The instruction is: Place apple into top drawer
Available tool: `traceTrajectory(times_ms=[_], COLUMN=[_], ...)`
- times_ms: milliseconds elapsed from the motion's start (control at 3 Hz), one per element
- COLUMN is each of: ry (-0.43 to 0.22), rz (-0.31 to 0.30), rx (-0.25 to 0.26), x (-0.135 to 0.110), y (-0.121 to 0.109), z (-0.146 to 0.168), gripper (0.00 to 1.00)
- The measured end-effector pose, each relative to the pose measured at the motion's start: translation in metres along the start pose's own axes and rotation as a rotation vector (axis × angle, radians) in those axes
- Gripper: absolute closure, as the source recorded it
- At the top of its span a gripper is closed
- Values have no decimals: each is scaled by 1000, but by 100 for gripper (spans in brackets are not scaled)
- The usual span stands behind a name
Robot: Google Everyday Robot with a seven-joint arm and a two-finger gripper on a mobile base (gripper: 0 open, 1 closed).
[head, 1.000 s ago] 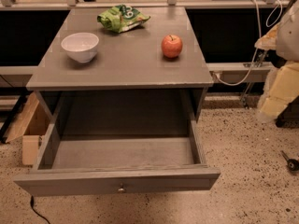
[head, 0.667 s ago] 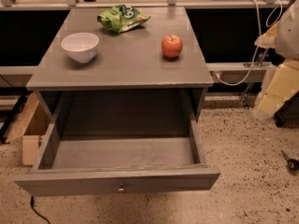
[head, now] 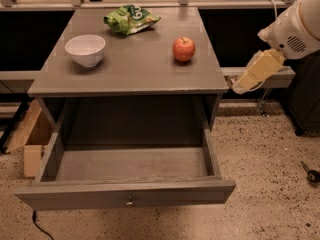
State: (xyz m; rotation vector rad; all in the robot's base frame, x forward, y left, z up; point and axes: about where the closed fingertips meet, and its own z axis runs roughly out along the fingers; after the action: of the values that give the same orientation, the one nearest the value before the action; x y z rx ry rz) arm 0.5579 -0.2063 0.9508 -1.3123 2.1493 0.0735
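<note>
The red apple (head: 183,49) stands upright on the right side of the grey cabinet top (head: 135,76). The top drawer (head: 125,194) is pulled fully open below it, its inside bare, with a small round metal knob (head: 130,202) at the middle of the front panel. My gripper (head: 256,72) is at the end of the white arm, at the right of the view. It hangs just beyond the cabinet's right edge, right of and slightly below the apple, holding nothing that I can see.
A white bowl (head: 85,49) stands on the left of the cabinet top and a green snack bag (head: 131,19) lies at the back. A wooden box (head: 31,139) leans by the cabinet's left side. A small dark tool (head: 312,174) lies on the speckled floor at right.
The arm and gripper have moved left, closer to the cabinet's right edge. The apple, bowl, bag and drawer have not moved.
</note>
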Motion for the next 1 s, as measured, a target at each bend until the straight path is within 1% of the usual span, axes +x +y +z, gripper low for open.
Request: traceTrajectory(times_ms=[333, 667, 1000], ry=[0, -36, -149], rz=[0, 12, 60], rx=[0, 3, 34], x=[0, -5, -31], y=[0, -3, -39], z=[0, 5, 35], gripper=[0, 0, 0])
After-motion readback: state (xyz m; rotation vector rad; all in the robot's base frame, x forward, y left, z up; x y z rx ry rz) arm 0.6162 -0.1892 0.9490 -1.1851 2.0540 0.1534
